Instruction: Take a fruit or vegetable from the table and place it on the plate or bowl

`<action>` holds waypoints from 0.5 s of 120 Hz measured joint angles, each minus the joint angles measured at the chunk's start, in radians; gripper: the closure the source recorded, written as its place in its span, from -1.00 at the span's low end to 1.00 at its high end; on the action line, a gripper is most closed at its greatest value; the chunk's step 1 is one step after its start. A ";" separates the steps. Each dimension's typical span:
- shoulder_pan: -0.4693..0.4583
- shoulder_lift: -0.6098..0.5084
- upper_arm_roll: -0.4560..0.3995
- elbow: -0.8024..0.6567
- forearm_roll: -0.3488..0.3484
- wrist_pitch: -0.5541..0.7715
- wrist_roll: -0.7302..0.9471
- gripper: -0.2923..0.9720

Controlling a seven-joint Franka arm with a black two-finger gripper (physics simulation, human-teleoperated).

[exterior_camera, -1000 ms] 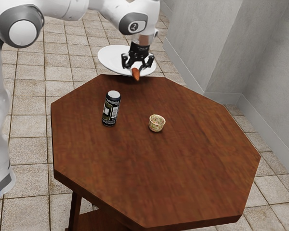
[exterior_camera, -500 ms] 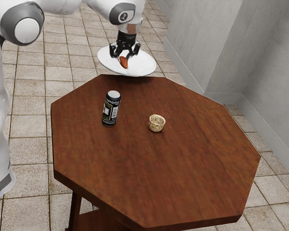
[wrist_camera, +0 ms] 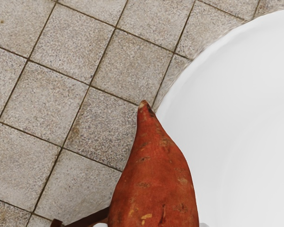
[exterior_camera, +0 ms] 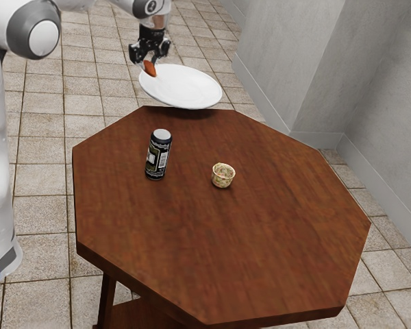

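My black gripper (exterior_camera: 149,63) is shut on an orange-brown sweet potato (exterior_camera: 150,68), which hangs point down from the fingers. It is held above the left rim of the white plate (exterior_camera: 185,87), as seen in the exterior view, past the table's far edge. In the wrist view the sweet potato (wrist_camera: 154,182) points away from my hand, its tip over the tiled floor just beside the plate's rim (wrist_camera: 236,118).
On the dark octagonal wooden table (exterior_camera: 212,219) stand a black can with a white lid (exterior_camera: 158,155) and a small patterned cup (exterior_camera: 223,175). Grey walls rise at the exterior view's right. Tiled floor surrounds the table.
My gripper has carried the sweet potato up and toward the exterior view's left, from over the plate's near middle to above its left rim. The can and cup have not moved.
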 joint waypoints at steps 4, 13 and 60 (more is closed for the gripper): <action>0.008 0.001 0.000 0.001 0.000 0.000 0.000 0.38; 0.017 0.006 0.000 0.006 0.000 0.001 -0.001 0.39; -0.145 0.024 -0.019 0.028 -0.005 0.001 -0.002 0.38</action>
